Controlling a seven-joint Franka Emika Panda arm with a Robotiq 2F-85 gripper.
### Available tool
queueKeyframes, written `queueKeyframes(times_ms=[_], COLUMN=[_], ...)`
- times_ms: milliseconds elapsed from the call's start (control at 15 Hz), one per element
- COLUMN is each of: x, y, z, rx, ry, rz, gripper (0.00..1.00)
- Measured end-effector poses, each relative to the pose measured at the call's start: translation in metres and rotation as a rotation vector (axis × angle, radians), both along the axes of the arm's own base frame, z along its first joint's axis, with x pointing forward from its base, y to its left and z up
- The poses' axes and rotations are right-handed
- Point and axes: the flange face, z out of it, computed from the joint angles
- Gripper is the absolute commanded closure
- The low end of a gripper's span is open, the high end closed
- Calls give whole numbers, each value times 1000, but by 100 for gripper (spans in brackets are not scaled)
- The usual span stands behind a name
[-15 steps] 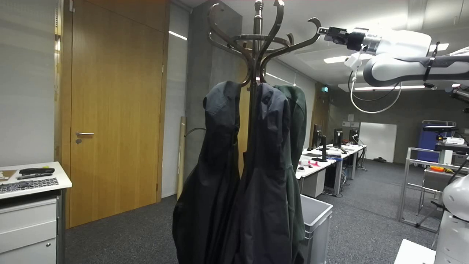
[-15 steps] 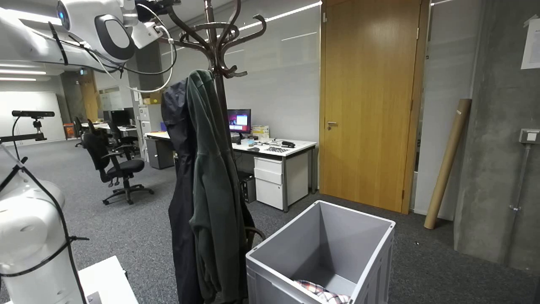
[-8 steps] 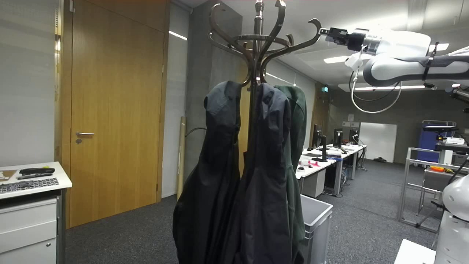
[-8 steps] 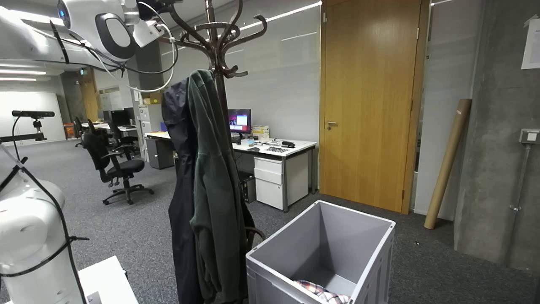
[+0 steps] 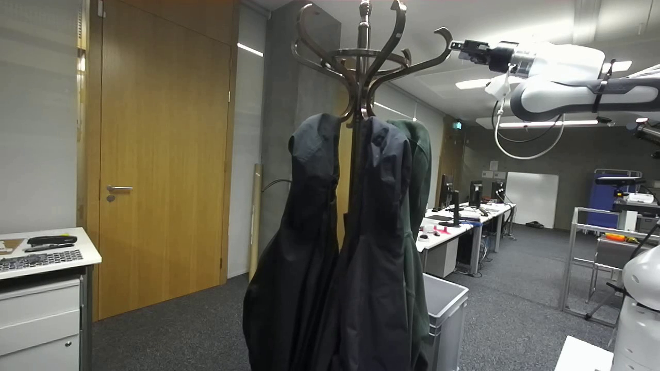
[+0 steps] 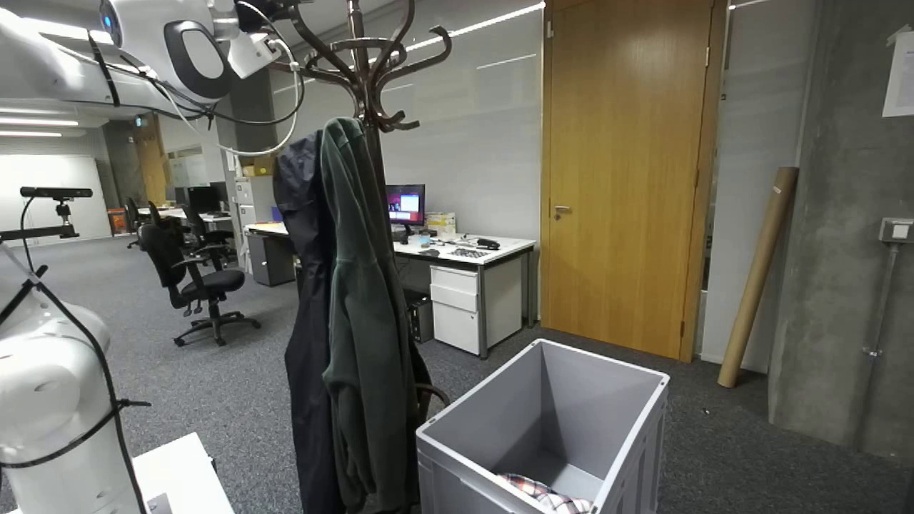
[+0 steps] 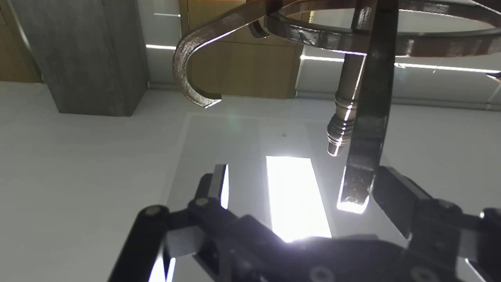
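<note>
Up at the coat stand [image 5: 364,37], a sideways drift or off-centre closing could shove the curved hook [image 7: 368,129] and rock the hanging coats [image 5: 371,247], since the hook's tip lies just beside one finger [image 7: 395,199] of the hand [image 7: 303,192], which is spread wide, gripping nothing, any contact unclear.

A bright lamp [image 7: 291,184] shines in the pale ceiling [image 7: 98,156] above the gripper [image 7: 307,192]. Far below the gripper is a dark grey floor [image 6: 250,400]. A black chair [image 6: 212,282] and a white desk [image 6: 510,250] with a lit screen [image 6: 405,204] stand much lower than it. Well away from it are a big wooden door [image 6: 621,178], shut, and a grey wall [image 6: 828,300]. A long brown tube [image 6: 757,278] leans between those two.
</note>
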Motion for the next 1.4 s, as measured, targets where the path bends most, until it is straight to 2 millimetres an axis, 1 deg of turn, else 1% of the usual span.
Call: queueKeyframes(times_ms=[533, 1000, 1400], x=[12, 21, 36], y=[-23, -35, -54], z=[4, 5, 6], rx=[23, 29, 40], ry=[5, 8, 17], rz=[-34, -60, -102], gripper=[0, 0, 0])
